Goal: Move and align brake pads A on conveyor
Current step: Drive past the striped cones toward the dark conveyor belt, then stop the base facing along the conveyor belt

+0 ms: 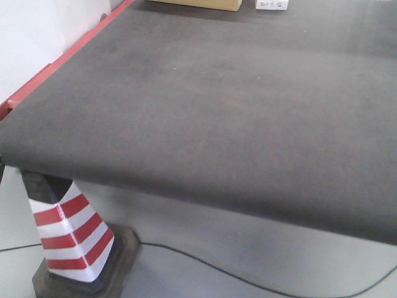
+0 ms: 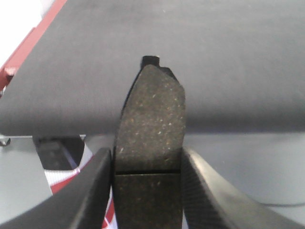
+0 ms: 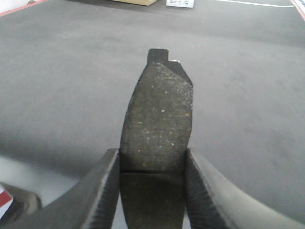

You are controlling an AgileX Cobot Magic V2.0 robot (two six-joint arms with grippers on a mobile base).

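The conveyor (image 1: 205,105) is a wide dark grey felt-like belt with a red stripe (image 1: 62,59) along its left edge; no pad lies on it in the front view. My left gripper (image 2: 147,160) is shut on a dark grey brake pad (image 2: 151,119), held by its long sides at the middle groove, end tab pointing away, in front of the belt's near edge (image 2: 143,126). My right gripper (image 3: 152,157) is shut on another brake pad (image 3: 157,114) the same way, held over the belt (image 3: 71,81). Neither gripper shows in the front view. The other pads are out of view.
A red-and-white striped cone (image 1: 71,236) on a dark base stands on the floor under the belt's near left corner; it also shows in the left wrist view (image 2: 57,176). A cardboard box (image 1: 198,4) and a small white box (image 1: 272,4) sit at the belt's far end. A cable (image 1: 248,279) lies on the floor.
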